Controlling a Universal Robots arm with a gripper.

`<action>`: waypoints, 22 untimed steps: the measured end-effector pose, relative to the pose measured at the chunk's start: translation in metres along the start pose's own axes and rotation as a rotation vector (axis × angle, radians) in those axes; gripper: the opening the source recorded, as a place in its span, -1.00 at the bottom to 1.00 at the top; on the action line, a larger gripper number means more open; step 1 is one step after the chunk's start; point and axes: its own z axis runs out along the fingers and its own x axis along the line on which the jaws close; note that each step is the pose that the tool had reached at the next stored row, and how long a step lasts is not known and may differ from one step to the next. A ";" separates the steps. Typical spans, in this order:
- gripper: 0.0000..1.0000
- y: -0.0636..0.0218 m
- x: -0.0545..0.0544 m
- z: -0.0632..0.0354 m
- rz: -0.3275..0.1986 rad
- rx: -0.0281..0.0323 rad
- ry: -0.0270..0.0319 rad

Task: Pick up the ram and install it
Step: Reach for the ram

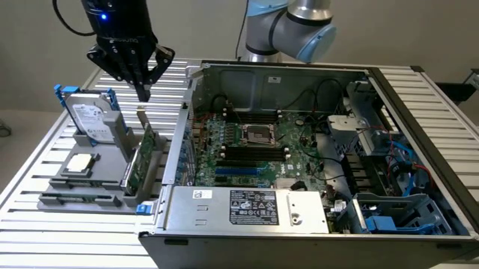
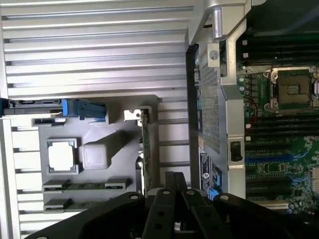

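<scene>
The ram [image 2: 82,186] is a thin green stick lying in a slot of the grey parts tray [image 2: 124,149]; a second stick [image 2: 59,204] lies beside it. In the exterior view the ram [image 1: 78,198] sits at the tray's near edge. My gripper [image 1: 142,95] hangs above the tray with its black fingers [image 2: 174,184] pressed together and nothing between them. It is right over the top edge of the upright green expansion card [image 1: 142,154], well above the ram. The open computer case [image 1: 284,73] shows the motherboard's black memory slots [image 1: 254,152].
On the tray also stand a hard drive [image 1: 93,120] in a blue-handled carrier and a square silver processor [image 1: 78,164]. The case wall [image 1: 179,140] rises right beside the tray. Cables and a power supply [image 1: 254,206] crowd the case. Slatted table surrounds everything.
</scene>
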 end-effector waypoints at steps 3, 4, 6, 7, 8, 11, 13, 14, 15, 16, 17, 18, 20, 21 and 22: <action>-0.79 -0.0026 0.006 -0.0001 -0.001 0.0014 0.0000; -0.79 -0.0035 0.008 -0.0001 -0.002 0.0018 -0.0001; -0.79 -0.0052 0.012 -0.0002 -0.002 0.0026 -0.0001; -0.79 -0.0060 0.014 -0.0002 -0.003 0.0029 -0.0001; -0.79 -0.0069 0.016 -0.0002 -0.003 0.0032 -0.0001; -0.79 -0.0095 0.022 -0.0003 -0.004 0.0044 -0.0002; -0.79 -0.0113 0.026 -0.0003 -0.005 0.0051 -0.0002; -0.79 -0.0121 0.028 -0.0003 -0.006 0.0053 -0.0001; -0.79 -0.0130 0.030 -0.0003 -0.006 0.0055 -0.0002; -0.79 -0.0139 0.031 -0.0003 -0.007 0.0056 -0.0002; -0.79 -0.0149 0.033 -0.0003 -0.007 0.0058 -0.0002; -0.79 -0.0158 0.035 -0.0003 -0.008 0.0059 -0.0002; -0.79 -0.0176 0.039 -0.0003 -0.009 0.0062 -0.0002; -0.79 -0.0185 0.040 -0.0004 -0.009 0.0064 -0.0001; -0.79 -0.0195 0.042 -0.0003 -0.010 0.0064 -0.0002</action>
